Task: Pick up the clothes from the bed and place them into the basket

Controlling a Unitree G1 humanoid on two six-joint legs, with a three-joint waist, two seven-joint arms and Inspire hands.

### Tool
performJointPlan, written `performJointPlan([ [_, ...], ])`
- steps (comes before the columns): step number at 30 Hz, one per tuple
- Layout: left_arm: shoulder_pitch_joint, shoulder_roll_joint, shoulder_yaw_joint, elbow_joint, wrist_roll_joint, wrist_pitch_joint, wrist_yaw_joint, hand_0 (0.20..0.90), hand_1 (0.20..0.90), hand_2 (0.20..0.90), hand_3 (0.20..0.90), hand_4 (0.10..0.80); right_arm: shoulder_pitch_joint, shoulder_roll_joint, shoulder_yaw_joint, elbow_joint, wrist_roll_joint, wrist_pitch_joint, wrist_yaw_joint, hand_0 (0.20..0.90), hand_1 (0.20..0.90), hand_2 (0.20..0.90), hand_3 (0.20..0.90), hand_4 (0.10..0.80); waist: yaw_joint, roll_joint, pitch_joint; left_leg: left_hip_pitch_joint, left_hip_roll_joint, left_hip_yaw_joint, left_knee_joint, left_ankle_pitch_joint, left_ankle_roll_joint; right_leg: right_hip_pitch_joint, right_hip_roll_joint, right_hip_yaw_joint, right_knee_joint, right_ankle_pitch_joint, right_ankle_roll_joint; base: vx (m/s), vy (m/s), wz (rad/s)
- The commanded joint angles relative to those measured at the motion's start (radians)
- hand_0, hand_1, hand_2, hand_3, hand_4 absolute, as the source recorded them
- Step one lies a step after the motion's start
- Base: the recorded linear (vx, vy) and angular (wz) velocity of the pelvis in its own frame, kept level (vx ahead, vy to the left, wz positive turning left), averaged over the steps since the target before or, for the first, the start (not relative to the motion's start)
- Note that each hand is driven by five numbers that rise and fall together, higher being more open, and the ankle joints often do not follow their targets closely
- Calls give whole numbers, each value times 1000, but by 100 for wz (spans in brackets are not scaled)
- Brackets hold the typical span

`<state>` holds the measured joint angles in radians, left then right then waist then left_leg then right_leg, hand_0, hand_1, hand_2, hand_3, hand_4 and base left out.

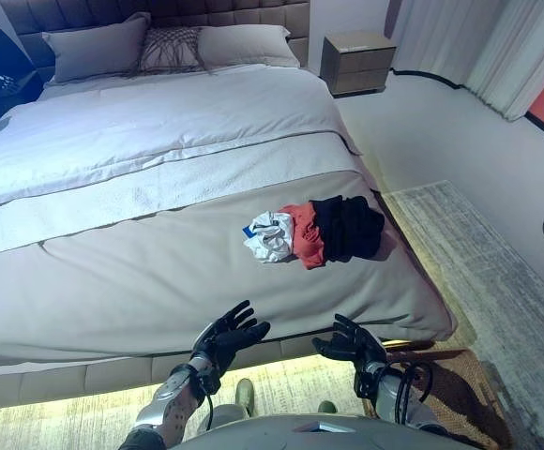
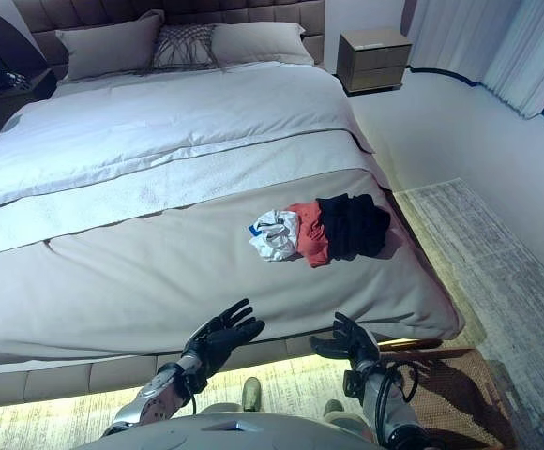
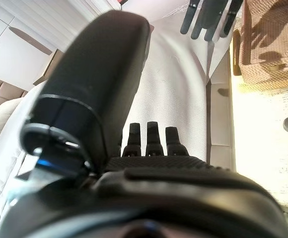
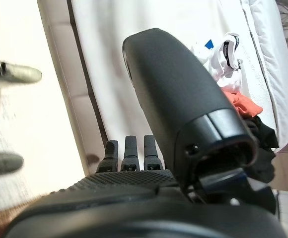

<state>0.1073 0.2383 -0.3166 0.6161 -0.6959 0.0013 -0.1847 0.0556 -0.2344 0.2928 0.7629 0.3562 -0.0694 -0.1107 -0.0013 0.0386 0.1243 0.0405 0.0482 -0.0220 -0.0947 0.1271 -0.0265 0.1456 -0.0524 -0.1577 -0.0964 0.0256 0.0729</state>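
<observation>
A small pile of clothes lies on the bed near its right foot corner: a white piece, a red piece and a black piece, touching one another. My left hand and right hand hover side by side over the bed's foot edge, short of the pile, both open and holding nothing. The right wrist view shows the same pile past the straight fingers. A woven brown basket stands on the floor at the bed's right foot corner, beside my right arm, and also shows in the left wrist view.
Pillows lean against the headboard. A nightstand stands at the far right of the bed, with curtains beyond it. A grey rug covers the floor along the bed's right side.
</observation>
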Motion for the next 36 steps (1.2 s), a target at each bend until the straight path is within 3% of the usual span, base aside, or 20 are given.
performJointPlan([
  [1,-87,14,25,-14,-21,-25,-44,900,900,900,900,800,-134,-33,-4,-131,-66,-101,-21,900,900,900,900,800,8,-52,58,90,-14,33,104,-180,7,11,-21,51,42,-39,-30,-9,11,-8],
  [2,-87,14,27,-14,-17,-27,-49,900,900,900,900,800,-144,-48,-5,-150,-73,-99,-25,900,900,900,900,800,11,-62,69,57,-22,44,184,-202,5,4,-28,49,51,-37,-35,-19,48,-9],
  [5,-143,2,10,18,-15,-31,-60,900,900,900,900,800,-227,-90,-8,-114,-70,-144,-97,900,900,900,900,800,38,-56,126,-56,-18,28,215,-132,-19,-14,-33,48,99,-33,-34,-41,136,-1],
  [7,-169,-7,9,46,-13,-31,-50,900,900,900,900,800,-276,-92,-12,-73,-79,-156,-119,900,900,900,900,800,47,-50,129,-35,-32,15,178,-147,0,-22,-38,50,134,-52,-30,43,174,-1],
  [9,-165,11,8,37,-4,-33,-53,900,900,900,900,800,-287,-97,-20,-89,-70,-149,-128,900,900,900,900,800,44,-41,119,-5,-30,46,140,-157,28,-57,-40,26,269,-99,-18,116,164,-8],
  [11,-131,38,9,23,4,-43,-61,900,900,900,900,800,-262,-108,-39,-111,-103,-152,-133,900,900,900,900,800,42,-40,117,5,-37,46,135,-161,44,-129,-45,27,396,-67,12,98,57,-16],
  [13,-117,76,12,4,-11,-35,-58,900,900,900,900,800,-253,-142,-55,-124,-210,-155,-177,900,900,900,900,800,36,-48,127,14,-40,30,147,-173,47,-183,-73,49,382,-17,31,128,-80,-5],
  [15,-146,90,5,-3,-40,-24,-51,900,900,900,900,800,-317,-176,-39,-117,-280,-143,-256,900,900,900,900,800,41,-52,143,9,-35,11,175,-198,41,-192,-98,75,269,0,26,64,-243,5],
  [17,-192,101,-16,-12,-45,-10,-57,900,900,900,900,800,-461,-208,-18,-88,-403,-80,-373,900,900,900,900,800,49,-54,170,-32,-29,-3,241,-227,38,-203,-96,123,236,-3,17,-5,-282,14],
  [19,-187,95,-20,-34,-47,-1,-51,900,900,900,900,800,-532,-253,10,-144,-454,10,-426,900,900,900,900,800,60,-62,188,-76,-19,-1,312,-238,29,-189,-92,104,245,-22,8,13,-172,28],
  [23,-177,105,-43,-71,-43,-6,-64,900,900,900,900,800,-607,-335,16,-180,-435,54,-420,900,900,900,900,800,76,-67,220,-125,-13,-17,369,-245,18,-190,-86,73,270,-51,-8,24,-92,15],
  [27,-202,131,-70,-104,-88,-7,-68,900,900,900,900,800,-773,-473,35,-106,-397,78,-373,900,900,900,900,800,99,-53,264,-178,-19,-43,400,-244,6,-244,-97,31,337,-83,-21,-22,-25,25],
  [36,-199,177,-117,-208,-179,-60,-74,900,900,900,900,800,-1095,-626,176,50,-500,173,-441,900,900,900,900,800,136,-3,361,-381,-70,-70,550,-266,18,-444,-117,9,515,-130,-52,-80,23,18],
])
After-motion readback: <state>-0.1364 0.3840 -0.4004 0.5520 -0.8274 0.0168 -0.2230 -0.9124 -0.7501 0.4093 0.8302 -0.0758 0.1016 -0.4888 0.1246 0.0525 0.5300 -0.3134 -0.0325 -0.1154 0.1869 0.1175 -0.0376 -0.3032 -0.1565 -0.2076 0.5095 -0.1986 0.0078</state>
